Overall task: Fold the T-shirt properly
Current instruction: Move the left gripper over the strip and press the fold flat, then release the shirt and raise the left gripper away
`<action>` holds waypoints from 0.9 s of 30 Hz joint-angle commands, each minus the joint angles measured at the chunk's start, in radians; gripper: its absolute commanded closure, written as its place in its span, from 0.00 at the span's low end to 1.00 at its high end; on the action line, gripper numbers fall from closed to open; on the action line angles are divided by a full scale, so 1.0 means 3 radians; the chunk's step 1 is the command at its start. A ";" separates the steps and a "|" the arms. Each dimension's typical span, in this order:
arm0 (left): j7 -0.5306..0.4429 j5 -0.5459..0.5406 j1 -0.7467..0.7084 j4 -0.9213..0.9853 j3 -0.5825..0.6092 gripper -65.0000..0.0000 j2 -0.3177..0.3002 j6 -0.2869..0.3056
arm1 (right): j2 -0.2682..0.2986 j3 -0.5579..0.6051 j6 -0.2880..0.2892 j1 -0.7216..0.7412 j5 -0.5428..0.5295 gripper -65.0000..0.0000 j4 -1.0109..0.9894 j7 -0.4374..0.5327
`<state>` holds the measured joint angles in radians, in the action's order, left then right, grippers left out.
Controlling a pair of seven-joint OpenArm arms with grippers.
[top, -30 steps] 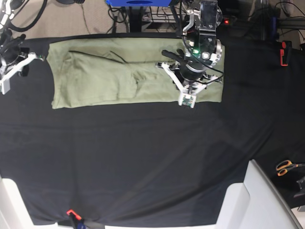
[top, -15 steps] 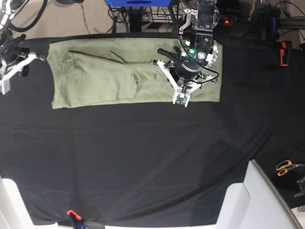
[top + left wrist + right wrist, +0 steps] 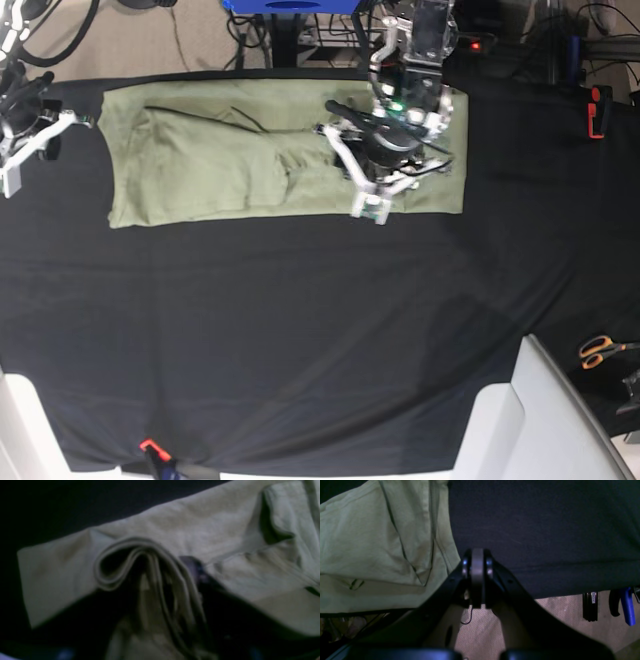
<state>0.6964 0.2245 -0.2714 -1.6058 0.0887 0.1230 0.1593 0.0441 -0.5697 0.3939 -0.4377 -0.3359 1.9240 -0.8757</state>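
The pale green T-shirt [image 3: 220, 160] lies as a long folded strip across the back of the black table cloth [image 3: 300, 330]. My left gripper [image 3: 372, 190] is over the strip's right part. In the left wrist view, the left gripper [image 3: 172, 585] is opening around a bunched fold of several shirt layers [image 3: 140, 555], with one dark fingertip [image 3: 192, 565] showing. My right gripper [image 3: 30, 145] is off the shirt's left end. In the right wrist view the right gripper [image 3: 477, 557] is shut and empty above the cloth, beside the shirt's edge [image 3: 370, 542].
Orange-handled scissors [image 3: 600, 350] lie at the right edge. A red clamp [image 3: 595, 110] stands at the back right. White panels [image 3: 560, 420] sit at the front right. An orange clip [image 3: 150, 445] is on the front edge. Cables and frame lie beyond the table's back edge.
My left gripper has moved left and a little back along the shirt, drawing the shirt's right end slightly leftward. The right arm has not moved.
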 commanded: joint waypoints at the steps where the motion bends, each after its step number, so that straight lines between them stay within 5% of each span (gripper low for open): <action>1: -0.0053 -0.0045 0.0017 -0.0066 0.0121 0.48 0.0043 0.0029 | 0.0030 -0.0016 0.0009 0.0009 -0.0023 0.98 0.0049 0.0052; 5: -0.0053 -0.0045 0.0099 -0.0035 0.0464 0.36 0.0043 0.0029 | 0.0030 -0.0016 0.0009 0.0009 -0.0023 0.98 0.0049 0.0047; 12: 0.0218 -0.0045 0.0237 -0.0173 0.0750 0.37 0.0048 0.0024 | 0.0030 -0.0016 0.0009 0.0009 -0.0023 0.98 0.0049 0.0047; 15: 0.0356 -0.0014 0.0084 -0.0639 0.0443 0.54 -0.0055 0.0024 | 0.0030 -0.0016 0.0009 0.0009 -0.0023 0.98 0.0049 0.0047; 18: 0.0361 -0.0014 -0.0151 -0.1017 0.0121 1.00 -0.0346 0.0024 | 0.0030 -0.0016 0.0009 0.0009 -0.0023 0.98 0.0054 0.0047; 27: 0.0259 -0.0009 -0.0678 -0.1069 -0.0303 1.00 -0.0704 0.0019 | 0.0030 -0.0016 0.0009 0.0045 -0.0023 0.98 0.0049 0.0047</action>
<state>0.7898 0.2157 -0.4747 -1.9099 0.0006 -0.0845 0.1673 0.0433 -0.5697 0.3939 -0.4252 -0.3363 1.9240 -0.8768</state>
